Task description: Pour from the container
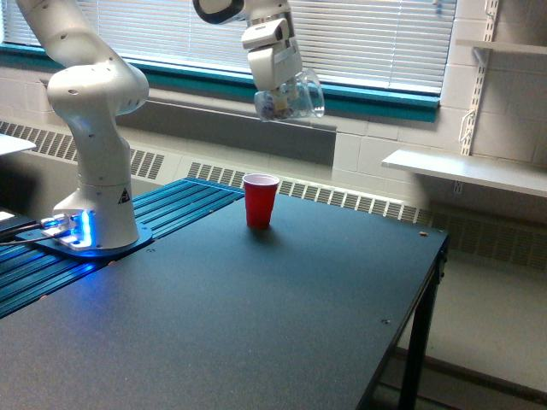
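Note:
The container [292,98] is a small clear plastic cup with mixed-colour bits lying in its lower left end. It hangs tipped on its side, high above the table, its mouth toward the exterior view's right. My gripper [282,84] is shut on it from above; the fingertips are mostly hidden behind the cup. A red cup [261,200] stands upright on the dark table [256,316], below the container and slightly to its left. I see nothing falling from the container.
The arm's white base [94,205] stands at the exterior view's left on a blue ribbed plate [171,213]. White shelves [466,171] hang on the wall at the right. The table's right edge drops to the floor.

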`<state>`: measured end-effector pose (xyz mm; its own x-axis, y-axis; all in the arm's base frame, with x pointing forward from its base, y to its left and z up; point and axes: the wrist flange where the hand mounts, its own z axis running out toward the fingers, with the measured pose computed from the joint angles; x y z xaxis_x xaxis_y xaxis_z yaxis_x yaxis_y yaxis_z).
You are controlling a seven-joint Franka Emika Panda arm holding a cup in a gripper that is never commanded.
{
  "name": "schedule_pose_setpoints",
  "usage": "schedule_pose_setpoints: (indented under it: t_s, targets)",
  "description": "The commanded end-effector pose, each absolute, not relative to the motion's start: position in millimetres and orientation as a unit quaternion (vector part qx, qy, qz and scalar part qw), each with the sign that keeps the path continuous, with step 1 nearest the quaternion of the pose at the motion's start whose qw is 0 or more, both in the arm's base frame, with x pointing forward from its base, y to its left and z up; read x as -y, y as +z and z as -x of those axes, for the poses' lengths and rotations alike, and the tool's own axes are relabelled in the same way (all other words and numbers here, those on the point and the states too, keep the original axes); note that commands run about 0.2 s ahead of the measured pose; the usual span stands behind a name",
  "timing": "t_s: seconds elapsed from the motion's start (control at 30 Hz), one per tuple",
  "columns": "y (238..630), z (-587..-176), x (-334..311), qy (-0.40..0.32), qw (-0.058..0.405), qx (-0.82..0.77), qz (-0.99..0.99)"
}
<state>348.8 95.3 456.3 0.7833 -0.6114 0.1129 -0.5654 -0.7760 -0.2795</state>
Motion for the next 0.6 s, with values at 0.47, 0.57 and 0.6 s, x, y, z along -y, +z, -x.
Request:
schedule_pose_setpoints:
  t_s: [0.47, 0.57, 0.6]
  targets:
    - [418, -285, -157, -0.04, 0.107, -0.233, 0.966]
    - [411, -271, -171, -0.028, 0.104, -0.214, 0.971]
    - [408, -267, -176, -0.024, 0.105, -0.209, 0.972]
